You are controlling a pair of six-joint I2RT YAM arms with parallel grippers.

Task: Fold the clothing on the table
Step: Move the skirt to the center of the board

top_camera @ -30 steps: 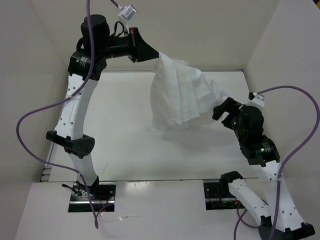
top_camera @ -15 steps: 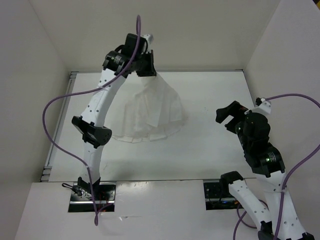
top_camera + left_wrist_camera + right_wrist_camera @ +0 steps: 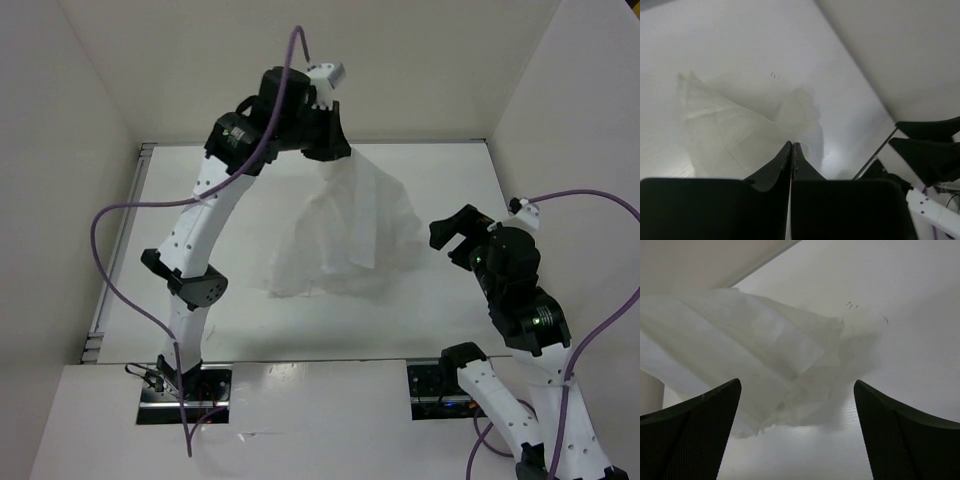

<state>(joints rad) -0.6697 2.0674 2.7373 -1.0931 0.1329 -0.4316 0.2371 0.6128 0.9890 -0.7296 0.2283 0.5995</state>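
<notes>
The clothing (image 3: 352, 225) is a white, thin, wrinkly garment that hangs from my left gripper (image 3: 332, 152) over the back middle of the table (image 3: 230, 200). Its lower hem drags on the tabletop. In the left wrist view the left gripper (image 3: 791, 145) has its jaws pressed together on the top of the clothing (image 3: 730, 135), which drapes away below. My right gripper (image 3: 455, 233) hovers just right of the garment, open and empty. The right wrist view shows the clothing (image 3: 765, 352) ahead of the right gripper (image 3: 796, 385), between and beyond its wide-apart fingers (image 3: 705, 415), not touching them.
Upright white walls (image 3: 80, 120) close in the table on the left, back and right. A purple cable (image 3: 120, 215) loops off the left arm and another (image 3: 600, 300) off the right arm. Both arm bases (image 3: 185, 385) sit at the near edge.
The left gripper has lowered the clothing and carried it slightly to the right; a second ago the garment hung higher. The right gripper stayed open, nearly still.
</notes>
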